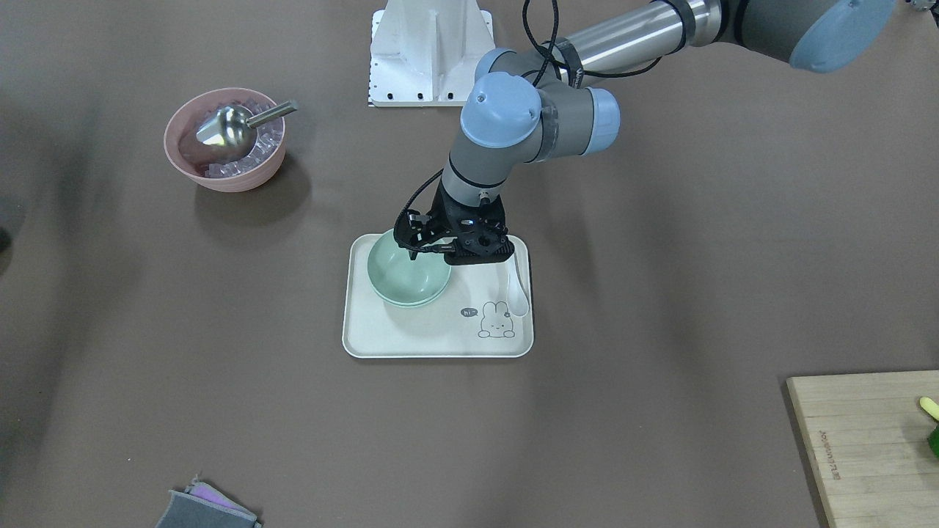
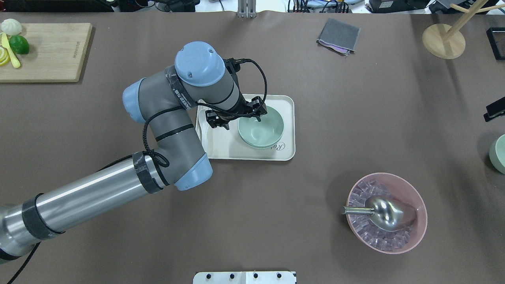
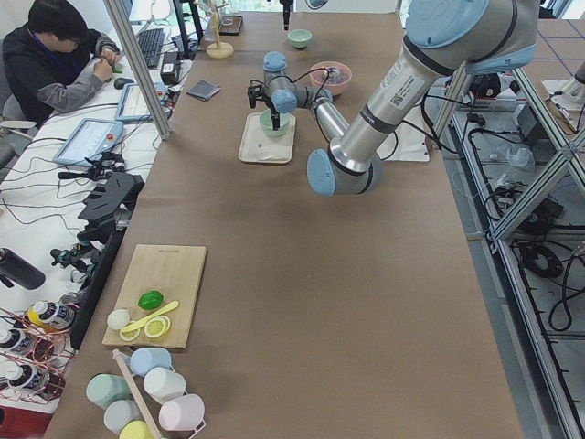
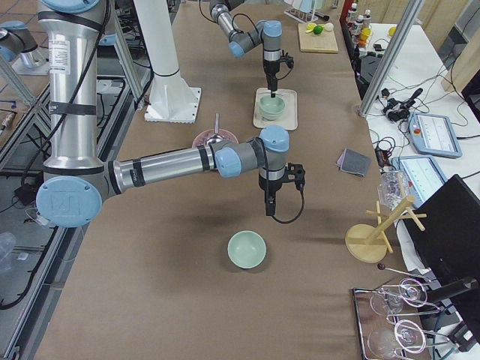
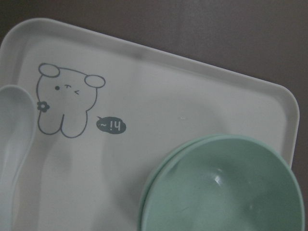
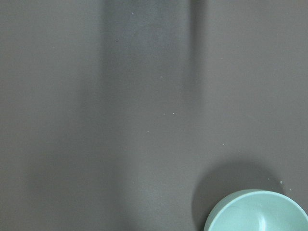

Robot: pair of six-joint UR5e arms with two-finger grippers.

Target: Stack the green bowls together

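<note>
Green bowls: two nested (image 1: 408,279) on tray (image 1: 433,339), mid-table; third bowl (image 4: 247,248) loose near the right end. Left gripper (image 1: 413,249) at the stack's rim, right gripper (image 4: 268,206) near the third bowl; left jaws open, right jaw spread unreadable. Risk: a finger snagging the rim and tipping the stack.

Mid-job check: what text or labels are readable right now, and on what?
"hi~": speech bubble on the tray, beside the rabbit drawing.
"Ro…": cursive on the tray, rest hidden by the green bowls.
Cutting board: engraved line, too small to read.
Left arm's tape label: too blurred to read.
</note>
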